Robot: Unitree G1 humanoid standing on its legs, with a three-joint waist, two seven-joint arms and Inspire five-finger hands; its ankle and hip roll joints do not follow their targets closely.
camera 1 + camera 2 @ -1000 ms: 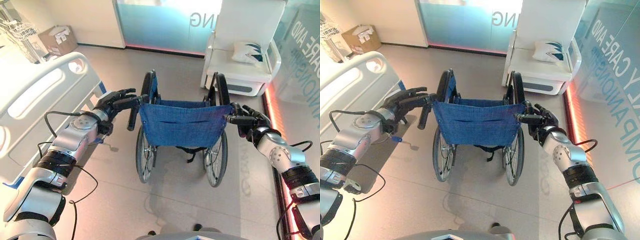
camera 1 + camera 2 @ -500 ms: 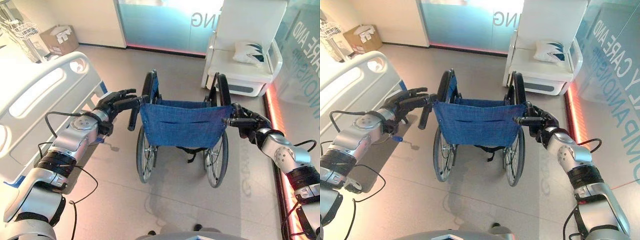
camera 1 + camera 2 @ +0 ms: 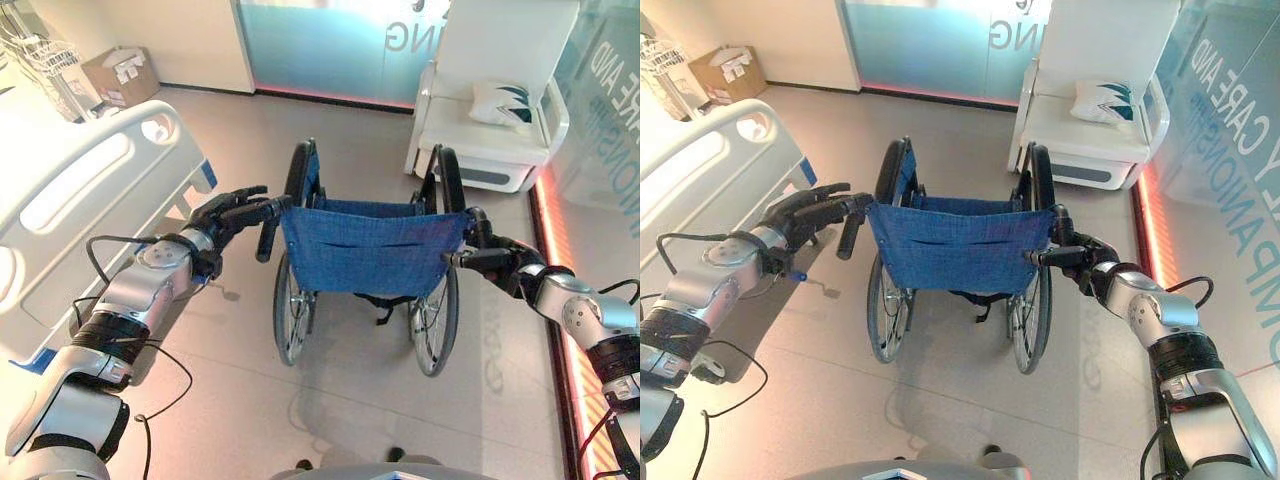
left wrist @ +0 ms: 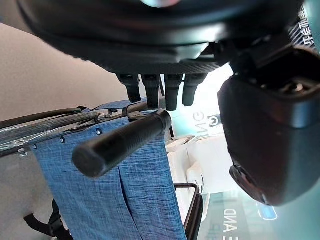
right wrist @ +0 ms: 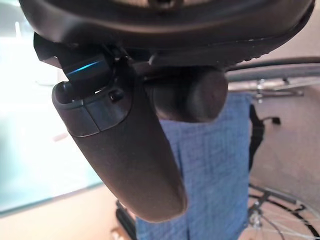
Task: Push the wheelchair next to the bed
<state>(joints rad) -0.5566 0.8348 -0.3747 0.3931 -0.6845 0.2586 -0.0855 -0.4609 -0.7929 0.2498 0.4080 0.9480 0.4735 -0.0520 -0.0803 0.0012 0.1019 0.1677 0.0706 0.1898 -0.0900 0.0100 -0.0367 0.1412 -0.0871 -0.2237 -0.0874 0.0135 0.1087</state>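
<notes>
Left eye view: the bed (image 3: 70, 200) fills the left side of the frame, white, its near end cut off by the left edge. A white armchair (image 3: 490, 100) stands at the upper right with a cushion (image 3: 497, 103) on its seat, its top cut off by the frame. The wheelchair (image 3: 368, 255) sits in the middle of the floor, back toward the camera, well apart from the bed; its blue backrest hides the seat and footrests. A cardboard box (image 3: 120, 75) rests at the upper left by the wall.

The left hand (image 3: 232, 212) reaches the left push handle (image 3: 266, 238); in the left wrist view the fingers (image 4: 150, 90) hang fairly straight just above the handle, thumb held apart, not wrapped round it.

The right hand (image 3: 497, 257) is at the right push handle (image 5: 187, 95); in the right wrist view the thumb (image 5: 125, 150) hangs beside the grip, and the fingers are hidden, so whether they close on it cannot be told.
</notes>
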